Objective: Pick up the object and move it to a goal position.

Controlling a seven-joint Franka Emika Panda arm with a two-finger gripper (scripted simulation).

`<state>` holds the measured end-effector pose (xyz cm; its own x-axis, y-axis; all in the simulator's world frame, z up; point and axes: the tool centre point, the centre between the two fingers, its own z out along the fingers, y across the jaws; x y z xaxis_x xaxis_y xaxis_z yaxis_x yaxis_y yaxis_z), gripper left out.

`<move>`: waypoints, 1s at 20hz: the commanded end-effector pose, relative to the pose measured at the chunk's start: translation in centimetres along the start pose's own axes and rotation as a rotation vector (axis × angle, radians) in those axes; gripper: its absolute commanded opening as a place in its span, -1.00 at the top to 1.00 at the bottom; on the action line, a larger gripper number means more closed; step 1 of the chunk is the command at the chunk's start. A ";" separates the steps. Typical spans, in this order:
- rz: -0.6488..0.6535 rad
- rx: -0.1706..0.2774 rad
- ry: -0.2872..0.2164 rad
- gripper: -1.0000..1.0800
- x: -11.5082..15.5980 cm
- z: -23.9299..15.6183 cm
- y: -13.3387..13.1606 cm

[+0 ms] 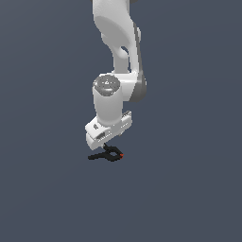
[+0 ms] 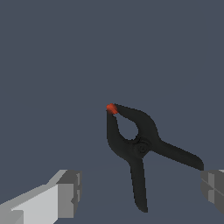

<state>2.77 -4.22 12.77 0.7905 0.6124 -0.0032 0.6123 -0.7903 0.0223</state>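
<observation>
Gripper (image 2: pixel 140 192) is spread wide, nothing between the fingers. In the wrist view one finger pad (image 2: pixel 68 192) sits well off to one side and the other (image 2: pixel 213 189) is at the frame edge. The spring clamp (image 2: pixel 139 146) lies in the gap between them, touching neither pad. One of its handles reaches close to the far pad but stays clear of it.

Wrist view gives the clamp detail: black body, two thin handles splayed in a V, pivot in the middle, red-orange tip (image 2: pixel 111 108) at the closed nose.

Exterior view shows what the wrist cam can't: the white Panda arm (image 1: pixel 116 56) comes straight down from above, with the gripper (image 1: pixel 108 143) just over the clamp (image 1: pixel 107 155). Clamp lies flat on the dark grey floor (image 1: pixel 189 189), tip toward the exterior view's right. Fingertips are barely distinguishable there, so finger-to-floor contact is unclear.
</observation>
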 end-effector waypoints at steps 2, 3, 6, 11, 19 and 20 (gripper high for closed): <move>-0.094 0.002 -0.001 -0.92 -0.1 0.9 0.4; -0.120 0.003 -0.002 -0.92 -0.1 1.1 0.5; -0.198 0.005 -0.002 -0.92 -0.2 1.8 0.9; -0.328 0.010 -0.001 -0.92 -0.3 3.0 1.4; -0.514 0.016 0.004 -0.92 -0.5 4.7 2.2; -0.532 0.017 0.005 -0.92 -0.6 4.9 2.2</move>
<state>3.68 -6.32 8.19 0.3994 0.9168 -0.0060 0.9168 -0.3994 0.0034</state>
